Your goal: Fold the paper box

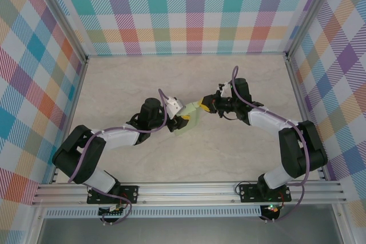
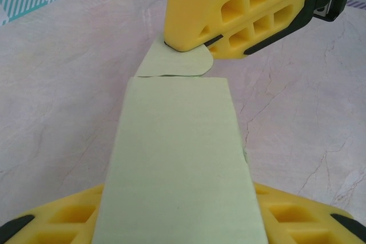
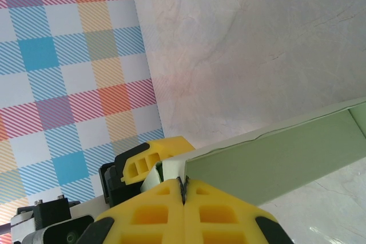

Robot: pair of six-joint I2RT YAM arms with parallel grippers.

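The paper box [image 1: 190,124] is a pale green card sleeve held up near the table's middle. My left gripper [image 1: 182,119] is part open around it, and its yellow fingers [image 2: 51,221] flank the box [image 2: 180,164] low in the left wrist view. A rounded end flap [image 2: 177,66] sticks out at the box's far end. My right gripper [image 1: 204,106] is shut with nothing between its fingers, and its tip [image 2: 183,41] presses on that flap. From the right wrist, the closed right gripper [image 3: 184,186] meets the box's end [image 3: 274,158], with a left finger [image 3: 151,155] just behind.
The marble-look table [image 1: 229,152] has open surface all around the two grippers. Plaid walls [image 1: 189,10] close in the back and both sides. An aluminium rail [image 1: 189,190] carrying the arm bases runs along the near edge.
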